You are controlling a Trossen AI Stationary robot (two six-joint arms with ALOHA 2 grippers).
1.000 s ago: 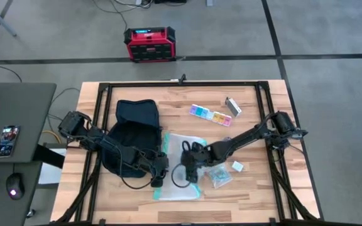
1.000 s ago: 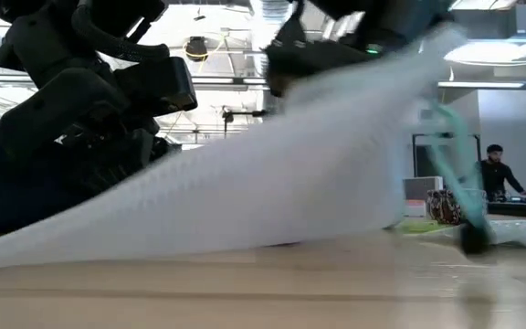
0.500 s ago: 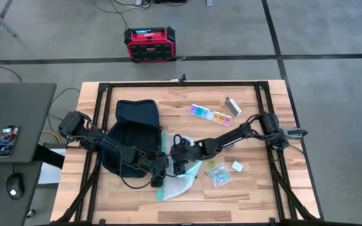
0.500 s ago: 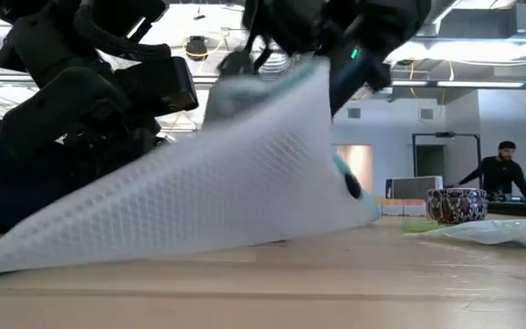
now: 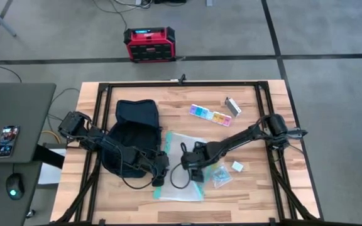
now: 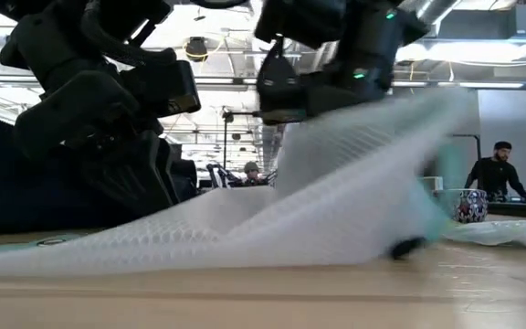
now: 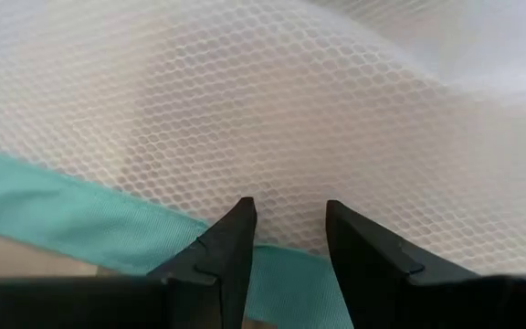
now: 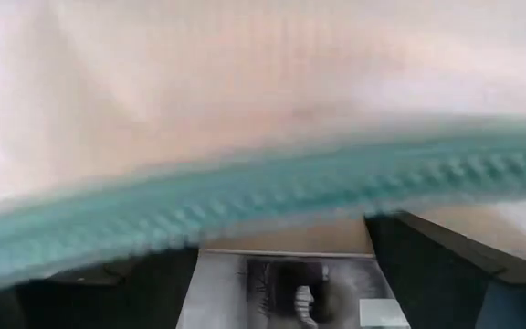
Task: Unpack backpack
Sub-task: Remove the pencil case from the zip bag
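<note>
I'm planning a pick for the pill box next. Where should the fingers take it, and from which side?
Grip the pill box from above, across its short width near the middle. It lies flat on the table as a long narrow strip, so its long sides are the closest pair. The right gripper is nearer; the small grey case crowds one end.

The surface [image 5: 250,188] is a light wooden butcher-block top edged by a black metal frame [image 5: 181,83]. The backpack [image 5: 132,135] lies on its left part, dark and slumped. Just beside the backpack, toward the middle, a white mesh pouch with teal trim [image 5: 182,164] lies spread on the wood. Beyond the pouch, away from the backpack, a multicoloured pill organiser [image 5: 210,115] lies near a small grey box [image 5: 232,107]. Farther from the backpack than the pouch, a clear bag of small items [image 5: 219,176] lies near a small white box [image 5: 237,166].
</note>
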